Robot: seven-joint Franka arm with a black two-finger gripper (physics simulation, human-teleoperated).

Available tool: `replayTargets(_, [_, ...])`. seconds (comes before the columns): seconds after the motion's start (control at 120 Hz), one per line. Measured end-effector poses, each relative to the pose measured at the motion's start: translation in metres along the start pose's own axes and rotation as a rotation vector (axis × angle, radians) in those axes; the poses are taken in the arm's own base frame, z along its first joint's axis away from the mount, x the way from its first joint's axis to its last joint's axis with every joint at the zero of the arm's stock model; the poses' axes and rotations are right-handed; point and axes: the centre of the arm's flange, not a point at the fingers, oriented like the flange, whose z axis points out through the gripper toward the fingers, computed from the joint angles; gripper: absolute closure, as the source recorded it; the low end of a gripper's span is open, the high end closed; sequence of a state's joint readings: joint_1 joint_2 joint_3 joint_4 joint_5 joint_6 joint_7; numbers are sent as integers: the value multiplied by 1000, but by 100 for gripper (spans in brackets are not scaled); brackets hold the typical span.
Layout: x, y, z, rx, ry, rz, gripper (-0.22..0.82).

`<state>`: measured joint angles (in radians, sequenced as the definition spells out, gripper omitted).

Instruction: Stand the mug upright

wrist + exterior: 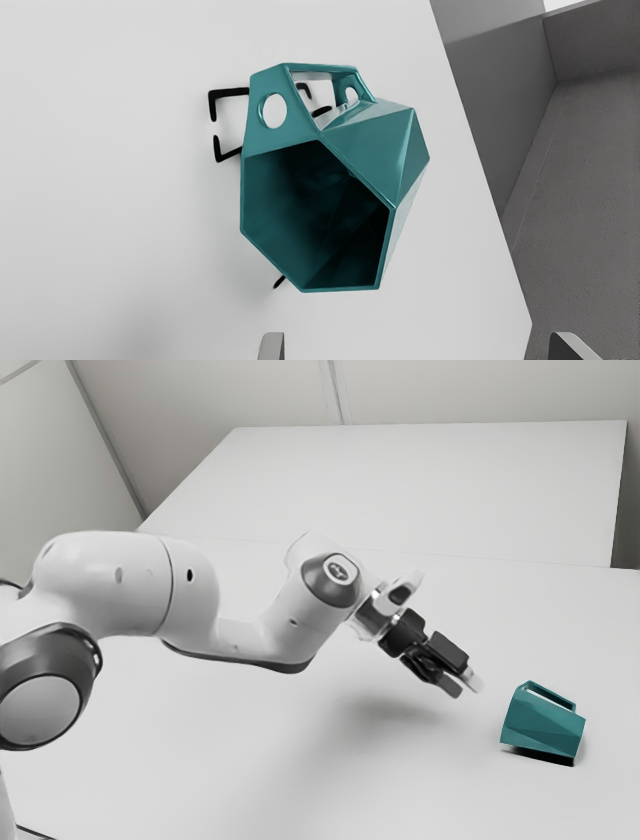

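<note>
The gripper (462,683), its 2 fingers spread apart, hangs near the open mouth of the mug (541,724), which lies sideways on the bench (150,780).

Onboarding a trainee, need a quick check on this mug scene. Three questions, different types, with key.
1. Multiple choice: which part of the mug faces the gripper?
A) base
B) open mouth
C) outer side of the handle
2. True or false: the mug is standing upright.
3. Fill in one word, open or shut: the gripper is ____.

Key:
1. B
2. False; it lies on its side on the table.
3. open
</note>
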<state>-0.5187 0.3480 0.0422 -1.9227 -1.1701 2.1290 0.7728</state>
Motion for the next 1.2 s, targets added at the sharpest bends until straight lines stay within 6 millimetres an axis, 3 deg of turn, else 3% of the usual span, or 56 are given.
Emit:
replayTargets(0.208, [8, 10, 22, -21, -6, 39, 3])
replayTargets(0.658, [23, 2, 65, -40, -25, 73, 3])
replayTargets(0.975, [26, -6, 82, -47, -34, 76, 4])
replayTargets(1.2, [28, -5, 88, -54, -32, 83, 13])
